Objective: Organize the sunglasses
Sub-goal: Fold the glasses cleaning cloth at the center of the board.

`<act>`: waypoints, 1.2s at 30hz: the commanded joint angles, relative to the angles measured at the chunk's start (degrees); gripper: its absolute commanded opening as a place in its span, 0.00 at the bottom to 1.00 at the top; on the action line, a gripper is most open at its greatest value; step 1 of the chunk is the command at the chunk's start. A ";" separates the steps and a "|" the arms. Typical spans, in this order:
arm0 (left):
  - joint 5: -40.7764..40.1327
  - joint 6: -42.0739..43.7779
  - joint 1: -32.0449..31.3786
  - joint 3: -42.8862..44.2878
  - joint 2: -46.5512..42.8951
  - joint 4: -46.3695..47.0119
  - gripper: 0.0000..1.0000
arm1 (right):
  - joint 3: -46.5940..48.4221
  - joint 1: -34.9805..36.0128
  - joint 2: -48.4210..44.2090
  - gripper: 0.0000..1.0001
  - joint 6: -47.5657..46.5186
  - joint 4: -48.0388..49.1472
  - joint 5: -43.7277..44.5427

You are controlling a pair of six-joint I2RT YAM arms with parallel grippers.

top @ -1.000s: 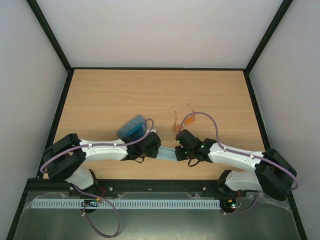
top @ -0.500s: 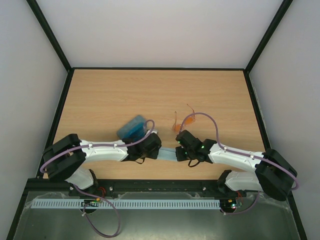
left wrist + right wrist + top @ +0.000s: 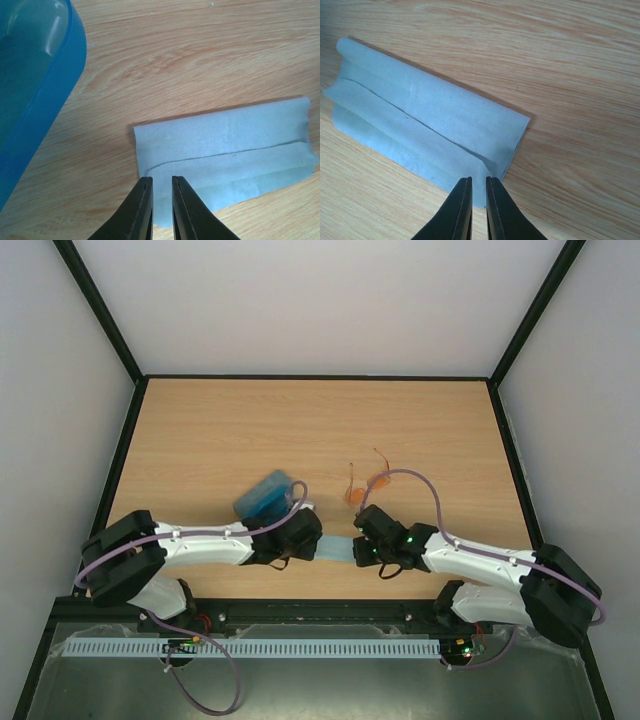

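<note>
The right arm (image 3: 480,558) has drawn nearward, exposing the orange sunglasses (image 3: 365,481) just beyond it. The left gripper (image 3: 161,179) and right gripper (image 3: 477,179) each sit over one end of the folded cloth (image 3: 225,150). The blue case (image 3: 265,492): contents indiscernible. Bare table (image 3: 220,430) extends beyond.

Legible markings: I am finding none in any view. I am reading no print on the folded blue cloth (image 3: 225,145), the blue case (image 3: 30,75) or the wooden table (image 3: 200,50).
</note>
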 commanded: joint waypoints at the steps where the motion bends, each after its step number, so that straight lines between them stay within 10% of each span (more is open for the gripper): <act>1: -0.32 -0.88 -1.06 -1.76 -1.48 -1.34 0.15 | -1.70 1.23 -1.30 0.09 1.67 -2.42 -0.60; 14: -1.63 1.41 -0.04 3.08 -3.93 -7.24 0.33 | 6.16 4.40 -0.15 0.28 6.05 -9.40 6.41; 36: 7.22 6.47 4.69 3.50 2.37 -4.10 0.24 | 7.96 -3.25 9.35 0.25 1.25 -7.46 2.06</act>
